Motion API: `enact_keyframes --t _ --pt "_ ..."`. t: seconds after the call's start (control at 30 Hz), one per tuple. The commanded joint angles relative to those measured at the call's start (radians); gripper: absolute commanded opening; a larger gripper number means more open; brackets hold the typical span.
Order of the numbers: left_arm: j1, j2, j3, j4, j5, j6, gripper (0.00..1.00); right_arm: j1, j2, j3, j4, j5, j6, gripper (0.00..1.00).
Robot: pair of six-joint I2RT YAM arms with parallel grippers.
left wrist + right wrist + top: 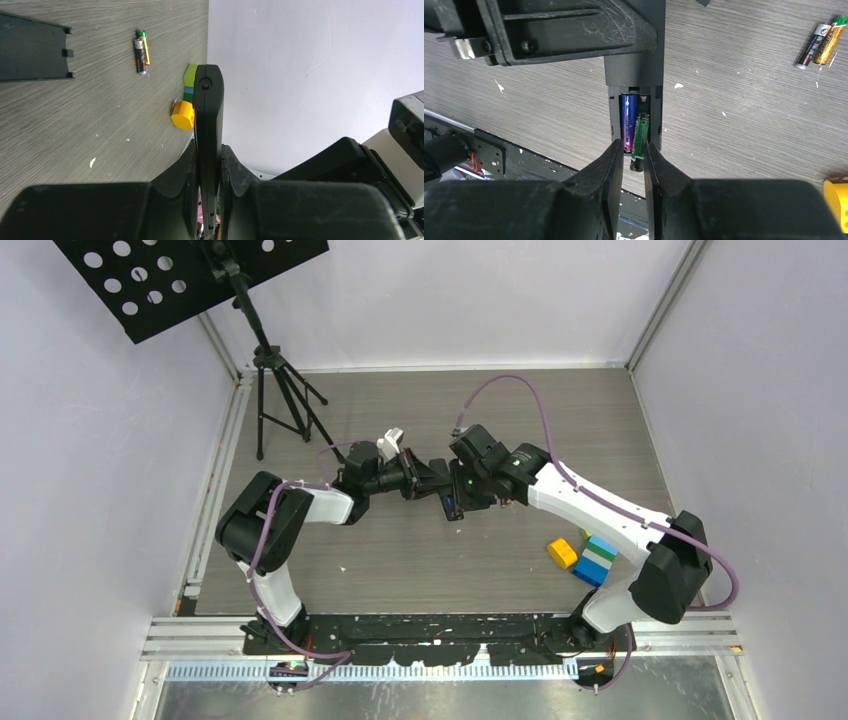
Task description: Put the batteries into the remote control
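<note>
My left gripper (425, 480) (207, 150) is shut on the black remote control (208, 115) and holds it edge-on above the table. In the right wrist view the remote's (634, 75) open battery bay faces me. A purple-blue battery (628, 120) lies in the left slot. A dark green battery (640, 140) sits tilted in the right slot, its near end sticking out past the bay. My right gripper (631, 145) (465, 495) closes on that end. Two loose batteries (819, 42) lie on the table; both show in the left wrist view.
A dark flat plastic panel (30, 50) lies on the table. A yellow block (562, 553) and a blue-green-white block stack (597, 560) sit at the right. A tripod stand (275, 390) stands at the back left. Walls close in on three sides.
</note>
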Motion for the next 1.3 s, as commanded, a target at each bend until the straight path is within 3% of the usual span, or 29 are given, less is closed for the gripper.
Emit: enact_keyframes --t 0.0,0.3,0.43,0.6,0.8,0.97,1.27 --pt "-0.004 0.004 0.029 0.027 -0.009 0.015 0.0 0.006 -0.045 0.004 0.037 -0.018 0.026 0.27" --pt "-0.004 0.001 0.031 0.026 -0.005 0.005 0.0 0.006 -0.034 0.002 0.023 0.041 0.027 0.28" --pt "-0.004 -0.001 0.035 0.035 -0.002 -0.014 0.0 0.006 -0.075 -0.009 0.067 0.053 0.04 0.37" --pt "-0.004 -0.012 0.034 0.094 -0.022 -0.115 0.0 0.005 -0.195 -0.073 0.183 0.108 0.126 0.53" --pt "-0.004 -0.028 0.045 0.261 -0.088 -0.321 0.0 -0.001 -0.412 -0.243 0.408 0.202 0.32 0.65" --pt "-0.004 -0.037 0.062 0.346 -0.14 -0.424 0.0 -0.002 -0.525 -0.358 0.538 0.27 0.407 0.69" --pt "-0.007 -0.073 0.063 0.354 -0.196 -0.489 0.0 -0.001 -0.608 -0.495 0.727 0.279 0.567 0.71"
